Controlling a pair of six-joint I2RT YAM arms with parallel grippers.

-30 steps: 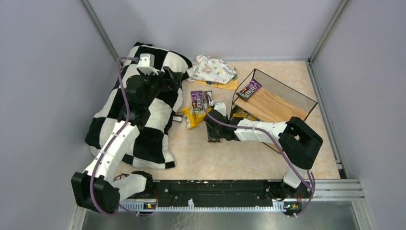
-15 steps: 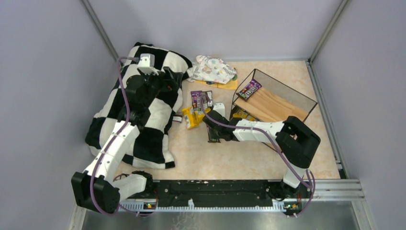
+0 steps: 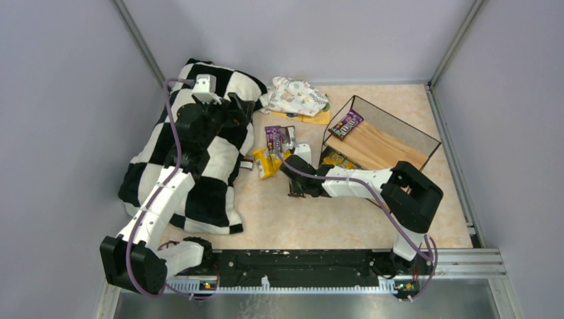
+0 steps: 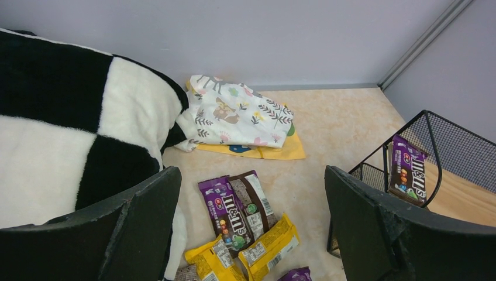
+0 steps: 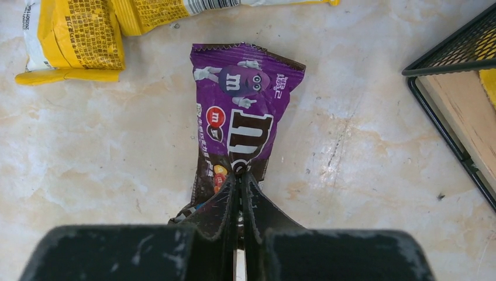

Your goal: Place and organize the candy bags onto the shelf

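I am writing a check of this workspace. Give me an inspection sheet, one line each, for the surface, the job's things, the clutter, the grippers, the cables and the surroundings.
Surface: beige marbled table, faint scuffs.
Job's things: shelf holds one purple candy bag on its top board; loose candy bags, purple, brown and yellow, lie on the table.
Clutter: checkered blanket; floral cloth bundle on a yellow sheet.
Grippers: left gripper open, empty; right gripper shut on the middle of another purple bag.
Cables: purple cable along each arm; no snag seen.
Surroundings: grey walls; metal frame rails.
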